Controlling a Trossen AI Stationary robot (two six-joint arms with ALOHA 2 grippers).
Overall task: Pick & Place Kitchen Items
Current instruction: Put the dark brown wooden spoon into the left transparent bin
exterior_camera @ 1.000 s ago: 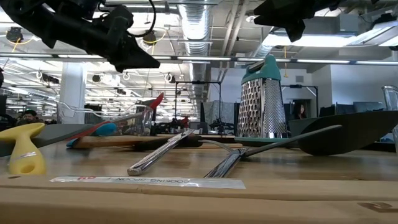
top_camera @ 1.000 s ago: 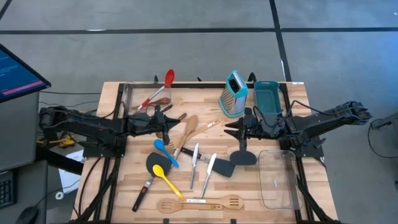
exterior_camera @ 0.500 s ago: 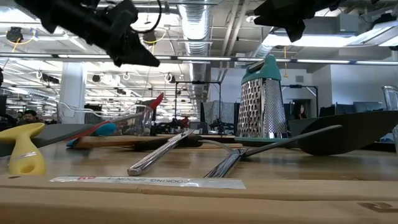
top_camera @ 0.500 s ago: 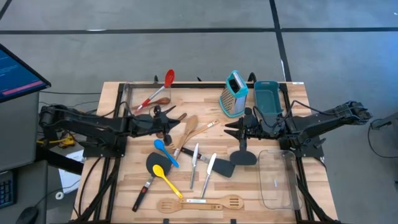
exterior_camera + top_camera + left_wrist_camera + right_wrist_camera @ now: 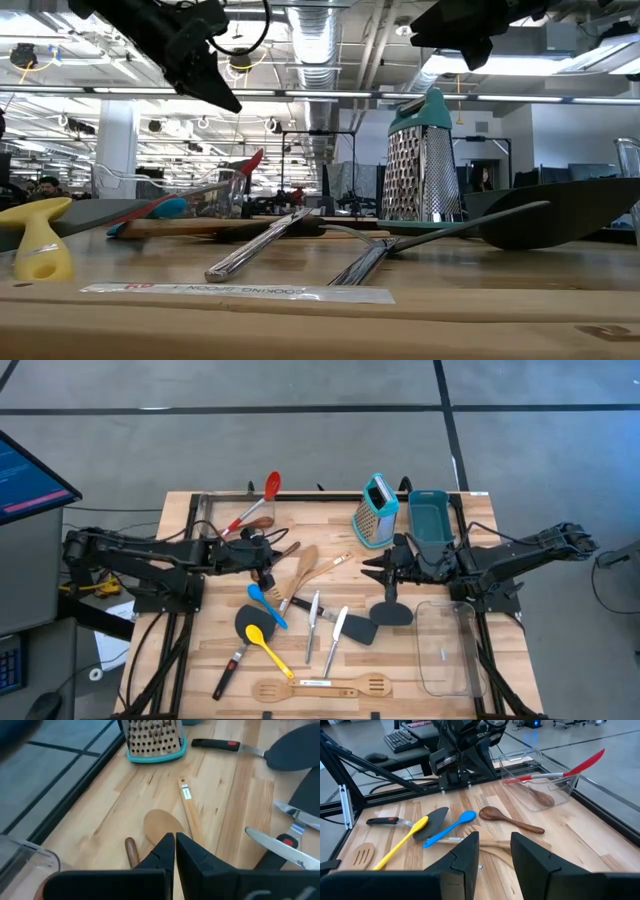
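Kitchen items lie scattered on the wooden table (image 5: pixel 200 660): wooden spoons (image 5: pixel 305 565), a blue spoon (image 5: pixel 267 603), a yellow spoon (image 5: pixel 270 645), metal cutlery (image 5: pixel 315 615), black spatulas (image 5: pixel 390 610) and, at the far edge, a teal box grater (image 5: pixel 376 510). My left gripper (image 5: pixel 268 555) hangs shut above the table, just left of the wooden spoons. In the left wrist view its fingertips (image 5: pixel 175 840) point at a wooden spoon's bowl (image 5: pixel 160 822). My right gripper (image 5: pixel 372 567) hovers open over the black spatula's handle, with nothing between its fingers (image 5: pixel 495 850).
A clear container (image 5: pixel 230 515) at the far left holds a red spoon (image 5: pixel 272 485). A teal bin (image 5: pixel 430 520) stands at the far right beside the grater. Another clear container (image 5: pixel 445 645) lies at the near right. Two wooden slotted utensils (image 5: pixel 320 687) lie along the near edge.
My left gripper has tipped, staying shut. None of the utensils has moved.
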